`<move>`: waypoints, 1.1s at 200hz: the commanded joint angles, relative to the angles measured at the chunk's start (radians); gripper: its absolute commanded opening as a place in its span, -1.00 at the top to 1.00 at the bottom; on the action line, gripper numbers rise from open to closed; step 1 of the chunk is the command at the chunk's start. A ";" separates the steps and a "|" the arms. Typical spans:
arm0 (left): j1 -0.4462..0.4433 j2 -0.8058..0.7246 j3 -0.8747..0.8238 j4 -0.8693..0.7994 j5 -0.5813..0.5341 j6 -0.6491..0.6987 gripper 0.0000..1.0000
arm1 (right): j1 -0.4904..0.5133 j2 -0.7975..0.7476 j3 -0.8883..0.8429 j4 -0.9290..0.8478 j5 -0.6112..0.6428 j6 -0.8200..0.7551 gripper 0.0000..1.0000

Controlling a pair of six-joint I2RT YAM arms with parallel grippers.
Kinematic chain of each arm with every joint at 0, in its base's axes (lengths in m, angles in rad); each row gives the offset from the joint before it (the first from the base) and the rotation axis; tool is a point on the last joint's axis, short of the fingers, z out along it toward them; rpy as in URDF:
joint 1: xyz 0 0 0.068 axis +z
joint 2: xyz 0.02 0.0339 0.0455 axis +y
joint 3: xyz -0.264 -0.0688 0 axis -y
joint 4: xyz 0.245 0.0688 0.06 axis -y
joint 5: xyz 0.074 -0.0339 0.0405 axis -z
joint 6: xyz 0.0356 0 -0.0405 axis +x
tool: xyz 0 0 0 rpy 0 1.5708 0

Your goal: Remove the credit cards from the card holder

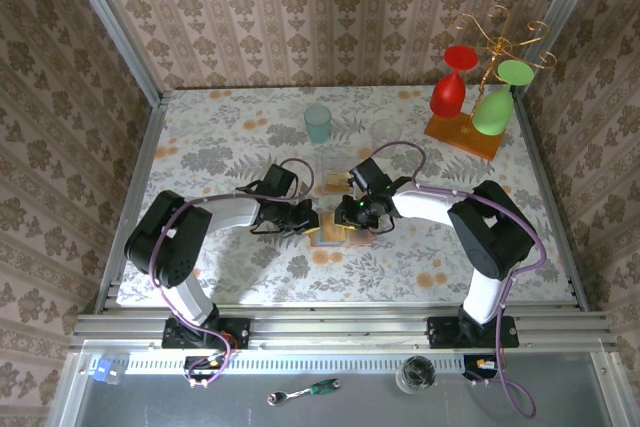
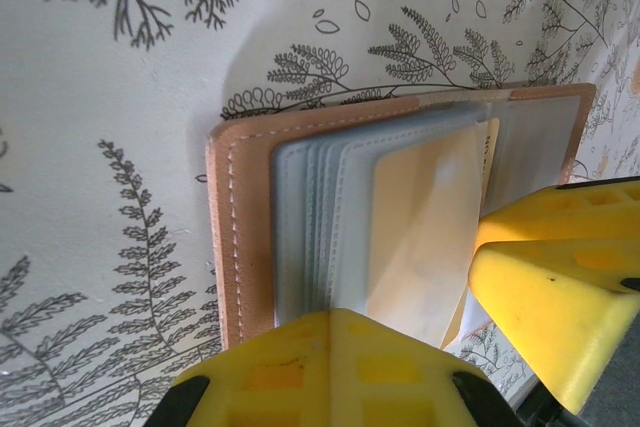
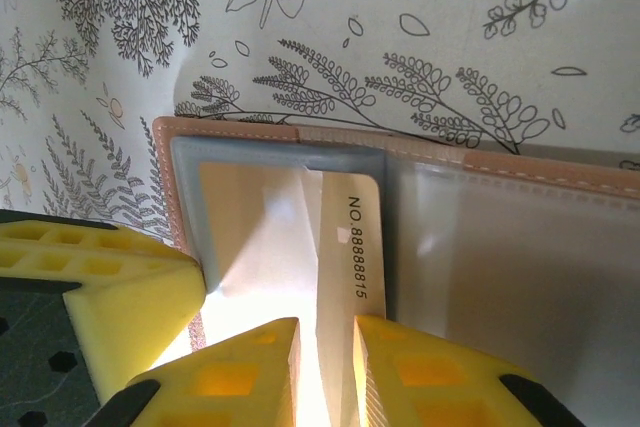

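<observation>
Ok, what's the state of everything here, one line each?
holder: open, lying flat.
card: partly inside holder.
left gripper: shut, resting on holder.
right gripper: part open around card.
red glass: hung upside down.
green glass: hung upside down.
cup: upright.

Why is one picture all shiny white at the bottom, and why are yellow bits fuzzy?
Right wrist: light glares white off the thin orange-tan card between the right gripper's yellow fingers. Left wrist: the left gripper sits close to the lens, so it blurs; the tan leather card holder is sharp. Top external: even light.
</observation>
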 commanded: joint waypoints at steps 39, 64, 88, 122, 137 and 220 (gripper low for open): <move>0.003 -0.023 0.019 -0.054 -0.022 0.020 1.00 | 0.003 -0.034 0.011 -0.046 0.023 -0.007 0.57; 0.002 -0.027 0.024 -0.059 -0.023 0.019 1.00 | 0.001 -0.048 0.012 -0.053 0.030 -0.008 0.57; 0.002 -0.035 0.030 -0.063 -0.020 0.018 1.00 | 0.000 -0.055 0.011 -0.057 0.033 -0.008 0.56; -0.002 -0.041 0.045 -0.068 -0.014 0.020 1.00 | -0.004 -0.078 0.003 -0.050 0.033 -0.008 0.55; -0.007 -0.043 0.055 -0.066 -0.006 0.019 1.00 | -0.007 -0.084 0.005 -0.053 0.034 -0.008 0.54; -0.035 0.017 0.071 -0.061 -0.007 0.026 1.00 | -0.037 -0.062 -0.032 -0.006 -0.010 0.013 0.48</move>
